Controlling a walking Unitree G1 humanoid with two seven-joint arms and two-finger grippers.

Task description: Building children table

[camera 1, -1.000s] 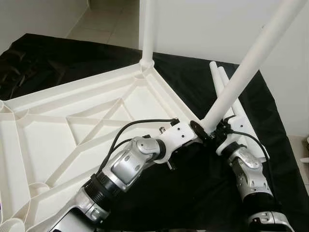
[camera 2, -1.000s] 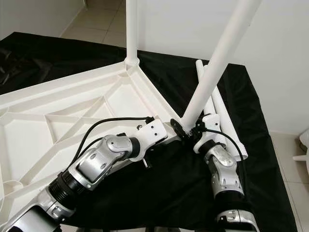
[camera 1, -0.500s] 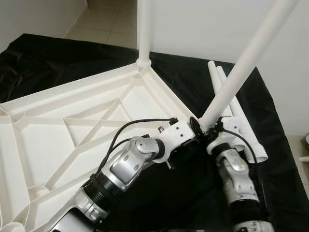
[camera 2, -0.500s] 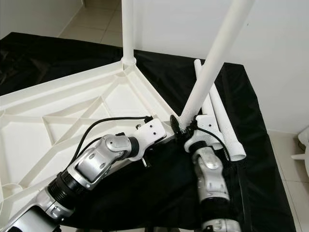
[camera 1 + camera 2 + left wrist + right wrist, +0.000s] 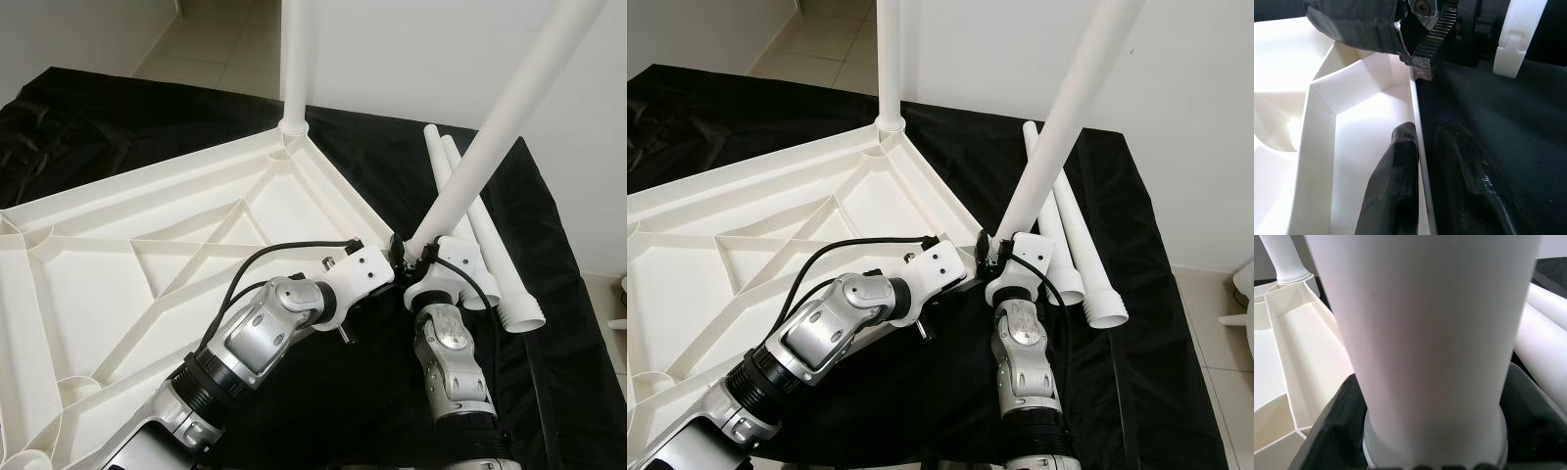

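Both grippers clamped — leg [image 5: 490, 147], tabletop rim [image 5: 1418, 147]

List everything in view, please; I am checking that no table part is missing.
Tabletop: one, white, upside down on the black cloth, ribs up.
Fitted leg: one, white, upright in the far corner socket.
Held leg: one, white, tilted, its foot at the tabletop's near corner.
Spare legs: two, white, lying side by side on the cloth.
Black cloth: one, under everything.
Left gripper: pinching the tabletop's rim.
Right gripper: clamped on the held leg.
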